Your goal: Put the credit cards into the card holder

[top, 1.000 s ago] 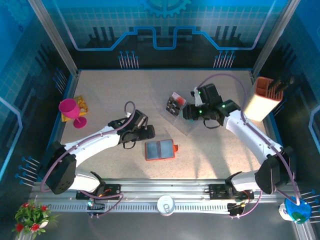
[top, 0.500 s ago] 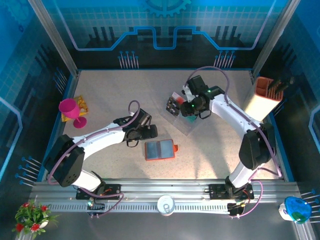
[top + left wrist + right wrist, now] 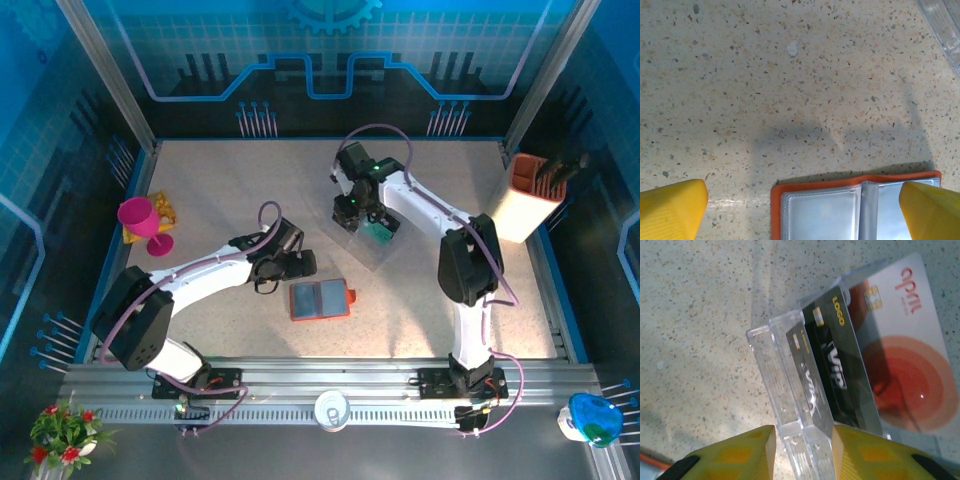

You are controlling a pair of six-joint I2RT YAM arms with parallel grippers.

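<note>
Straddling the clear tray [image 3: 776, 371] wall up close, right end effector [image 3: 803, 434] has unclear grip; left end effector [image 3: 802, 189] gapes.

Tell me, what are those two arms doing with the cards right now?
Left gripper open, over the edge of the open card holder. Right gripper straddles a wall of the clear tray, grip unclear. Credit cards in that tray.

Stretches the left arm [image 3: 200, 275] low toward the middle and holds the left gripper [image 3: 300, 262] [image 3: 800, 210] wide open, facing down. Reaches the right arm [image 3: 430, 210] far back, bends it leftward, and points the right gripper [image 3: 352, 215] [image 3: 802, 450] down, fingers [image 3: 740, 452] only a little apart.
</note>
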